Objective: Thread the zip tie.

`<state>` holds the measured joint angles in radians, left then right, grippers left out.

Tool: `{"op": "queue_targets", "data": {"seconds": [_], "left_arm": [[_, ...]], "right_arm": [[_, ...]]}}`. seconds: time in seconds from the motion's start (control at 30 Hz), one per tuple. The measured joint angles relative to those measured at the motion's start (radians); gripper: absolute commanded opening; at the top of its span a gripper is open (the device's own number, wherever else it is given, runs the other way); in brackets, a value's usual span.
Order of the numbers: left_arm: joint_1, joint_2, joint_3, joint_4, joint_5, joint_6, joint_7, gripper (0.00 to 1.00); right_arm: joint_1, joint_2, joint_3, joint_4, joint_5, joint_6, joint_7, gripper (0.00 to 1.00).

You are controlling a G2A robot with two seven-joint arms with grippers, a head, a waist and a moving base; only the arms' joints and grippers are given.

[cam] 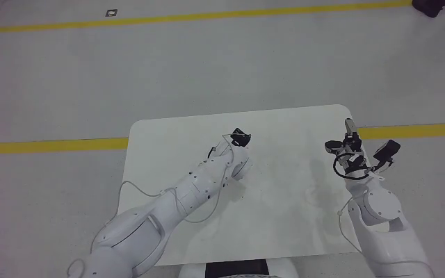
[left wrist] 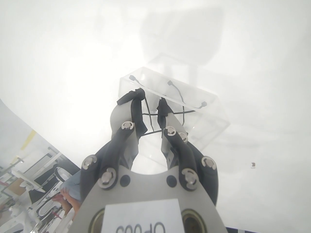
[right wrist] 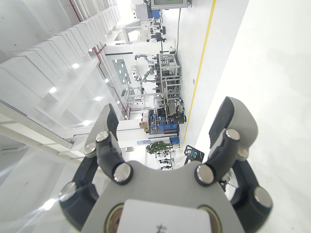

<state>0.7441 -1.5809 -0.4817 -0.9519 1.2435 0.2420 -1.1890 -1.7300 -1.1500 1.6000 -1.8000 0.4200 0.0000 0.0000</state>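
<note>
Several thin black zip ties (left wrist: 179, 95) lie in a clear plastic box (left wrist: 209, 117) on the white table (cam: 292, 201). My left gripper (left wrist: 149, 101) is at the box's near rim, its black-tipped fingers (left wrist: 136, 103) a little apart, so it is open. One zip tie strand runs through the gap between them, and I cannot tell whether it touches either finger. From above, the left gripper (cam: 236, 137) sits near the table's middle. My right gripper (right wrist: 168, 105) is open and holds nothing. It hovers at the table's right edge (cam: 350, 131), pointing away over the floor.
A small dark speck (left wrist: 253, 164) lies on the table beside the box. Bare white tabletop stretches between the two arms. Yellow floor lines (cam: 62, 144) run beyond the table's far and side edges.
</note>
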Motion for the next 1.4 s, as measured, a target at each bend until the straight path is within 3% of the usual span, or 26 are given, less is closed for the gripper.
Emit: {"op": "queue_targets", "data": {"seconds": [0.2,0.23,0.3,0.33,0.63,0.87,1.0,1.4], "left_arm": [[0.004,-0.003,-0.007,0.011,0.008,-0.003,0.005,0.17],[0.004,-0.004,-0.008,0.013,0.008,-0.004,0.006,0.15],[0.005,-0.006,-0.011,0.018,0.009,-0.005,0.009,0.01],[0.006,-0.006,-0.012,0.02,0.008,-0.005,0.01,0.0],[0.006,-0.009,-0.024,0.01,0.03,-0.001,0.006,0.0],[0.021,0.006,-0.045,-0.074,0.077,0.005,-0.034,0.0],[0.045,0.022,-0.07,-0.135,0.105,0.002,-0.054,0.0],[0.118,0.061,-0.145,-0.264,0.191,0.003,-0.079,0.0]], "right_arm": [[0.0,0.0,0.0,0.0,0.0,0.0,0.0,1.0],[0.0,0.0,0.0,0.0,0.0,0.0,0.0,1.0],[0.0,0.0,0.0,0.0,0.0,0.0,0.0,1.0],[0.0,0.0,0.0,0.0,0.0,0.0,0.0,1.0],[0.0,0.0,0.0,0.0,0.0,0.0,0.0,1.0],[0.0,0.0,0.0,0.0,0.0,0.0,0.0,1.0],[0.0,0.0,0.0,0.0,0.0,0.0,0.0,1.0],[0.0,0.0,0.0,0.0,0.0,0.0,0.0,1.0]]}}
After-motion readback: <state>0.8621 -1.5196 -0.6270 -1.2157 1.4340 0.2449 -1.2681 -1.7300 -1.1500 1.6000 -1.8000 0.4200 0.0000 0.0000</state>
